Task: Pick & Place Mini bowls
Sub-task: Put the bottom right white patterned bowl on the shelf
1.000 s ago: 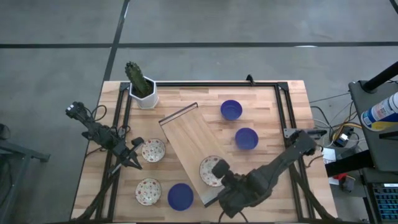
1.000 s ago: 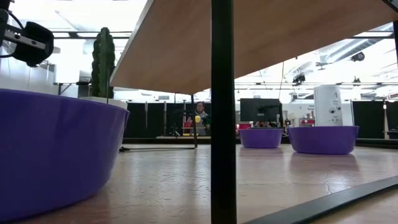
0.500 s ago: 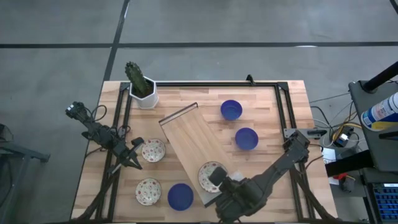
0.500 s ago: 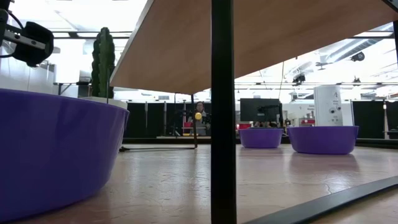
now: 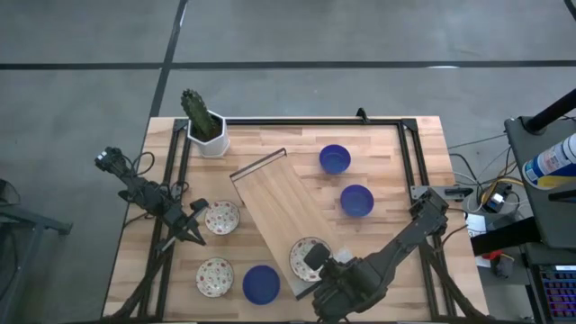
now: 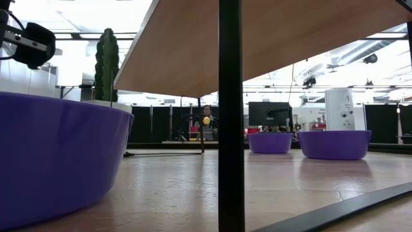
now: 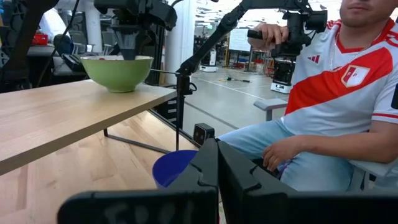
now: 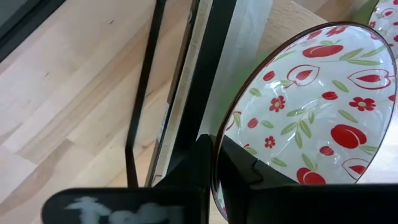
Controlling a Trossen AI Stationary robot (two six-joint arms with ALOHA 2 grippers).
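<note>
Floral mini bowl (image 5: 306, 256) sits at the near end of the tilted wooden board (image 5: 279, 211), its rim clamped between the fingers of the right gripper (image 5: 317, 258). Near-left, a blue bowl (image 5: 261, 284) and two more floral bowls (image 5: 214, 276) (image 5: 221, 217) rest on the table (image 5: 423, 171); the left gripper (image 5: 197, 223), fingers together, sits beside the farther one. Farther right stand two blue bowls (image 5: 356, 200) (image 5: 335, 159).

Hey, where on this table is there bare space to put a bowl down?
Bare wood lies between the white hexagonal cactus pot and the far blue bowl, and on the tilted wooden board's upper half. Crowded: the near edge, around the right gripper holding a floral bowl.
</note>
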